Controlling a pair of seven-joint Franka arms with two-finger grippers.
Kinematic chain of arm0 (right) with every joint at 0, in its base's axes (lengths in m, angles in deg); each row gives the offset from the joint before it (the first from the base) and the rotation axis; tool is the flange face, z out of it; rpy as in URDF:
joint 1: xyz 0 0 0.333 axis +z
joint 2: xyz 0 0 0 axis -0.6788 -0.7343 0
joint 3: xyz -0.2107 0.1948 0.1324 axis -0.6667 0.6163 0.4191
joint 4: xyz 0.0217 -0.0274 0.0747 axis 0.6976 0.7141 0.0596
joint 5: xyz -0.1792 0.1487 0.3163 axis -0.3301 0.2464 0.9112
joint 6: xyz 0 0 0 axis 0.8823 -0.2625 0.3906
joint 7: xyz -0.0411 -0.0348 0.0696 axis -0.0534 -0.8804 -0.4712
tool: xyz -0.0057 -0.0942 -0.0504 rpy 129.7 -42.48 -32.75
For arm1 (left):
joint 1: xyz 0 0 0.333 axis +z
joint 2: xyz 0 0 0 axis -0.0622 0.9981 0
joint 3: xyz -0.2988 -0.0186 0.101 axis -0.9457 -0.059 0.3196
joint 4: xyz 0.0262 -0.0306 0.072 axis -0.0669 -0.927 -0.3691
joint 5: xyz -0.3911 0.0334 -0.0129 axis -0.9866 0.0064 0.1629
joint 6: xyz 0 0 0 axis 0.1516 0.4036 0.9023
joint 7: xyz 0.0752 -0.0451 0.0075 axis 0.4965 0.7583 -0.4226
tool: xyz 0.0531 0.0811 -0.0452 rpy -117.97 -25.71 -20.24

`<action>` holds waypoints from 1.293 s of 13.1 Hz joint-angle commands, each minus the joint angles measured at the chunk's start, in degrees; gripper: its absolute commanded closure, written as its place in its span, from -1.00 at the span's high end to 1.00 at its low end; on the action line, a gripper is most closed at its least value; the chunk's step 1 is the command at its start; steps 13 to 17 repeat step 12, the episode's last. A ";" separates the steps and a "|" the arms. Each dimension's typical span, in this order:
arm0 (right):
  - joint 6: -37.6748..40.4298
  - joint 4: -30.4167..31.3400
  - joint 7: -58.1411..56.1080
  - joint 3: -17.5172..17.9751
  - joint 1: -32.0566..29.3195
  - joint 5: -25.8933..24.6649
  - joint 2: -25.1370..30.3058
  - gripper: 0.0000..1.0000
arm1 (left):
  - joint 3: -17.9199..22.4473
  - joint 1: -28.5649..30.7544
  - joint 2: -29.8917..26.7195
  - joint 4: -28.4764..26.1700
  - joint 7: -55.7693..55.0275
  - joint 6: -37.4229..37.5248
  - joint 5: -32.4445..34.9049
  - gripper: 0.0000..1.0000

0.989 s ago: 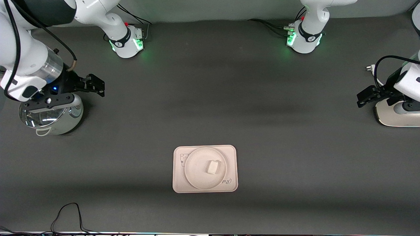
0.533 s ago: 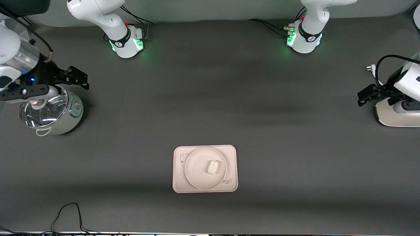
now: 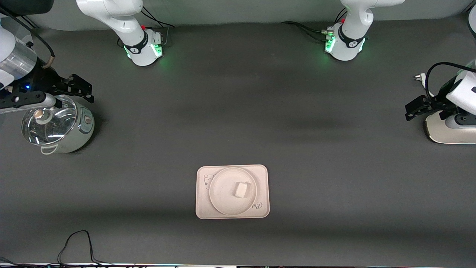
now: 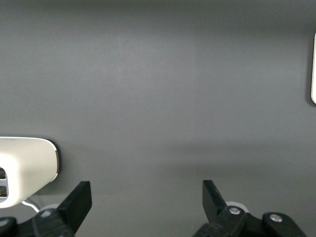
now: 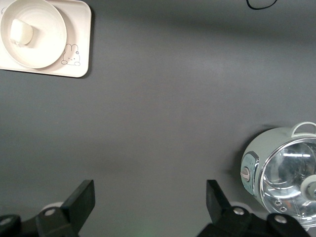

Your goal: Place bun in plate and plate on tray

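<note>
Both jobs look done: the bun point(image 3: 241, 189) sits in the plate point(image 3: 223, 201) on the tray point(image 3: 262, 175), while left gripper point(image 3: 412, 111) and right gripper point(image 3: 82, 88) (each spread, empty) hang at the table's ends.

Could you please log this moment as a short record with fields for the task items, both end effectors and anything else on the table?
bun: lying in the plate
plate: resting on the tray
tray: flat on the table, nearer to the front camera than the cooker
left end effector: open, empty, over the left arm's end of the table, beside a white appliance
right end effector: open, empty, over the glass-lidded cooker at the right arm's end
task state: both placements appear done
</note>
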 commanded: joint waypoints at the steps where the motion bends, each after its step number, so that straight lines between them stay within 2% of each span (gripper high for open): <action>1: -1.00 0.61 -3.14 0.46 -3.21 -0.27 -0.36 1.00 | -0.20 0.18 -0.60 0.17 0.96 1.11 0.10 1.00; 4: -0.92 0.52 -5.44 0.28 -4.27 -0.27 -0.20 1.00 | -0.20 0.27 -0.17 0.17 0.78 1.11 0.10 1.00; 6: -1.26 0.52 -5.62 -2.17 -3.66 0.43 -0.37 1.00 | -0.11 0.27 -0.16 0.17 0.78 1.19 0.10 1.00; 10: -0.74 0.43 -5.27 -2.36 -3.66 1.84 -0.20 1.00 | -0.11 0.35 -0.78 2.89 0.78 4.27 0.10 1.00; 17: -0.56 0.52 -4.83 -2.45 -3.66 1.84 0.16 1.00 | -0.02 0.35 -0.78 3.24 0.96 4.79 0.10 1.00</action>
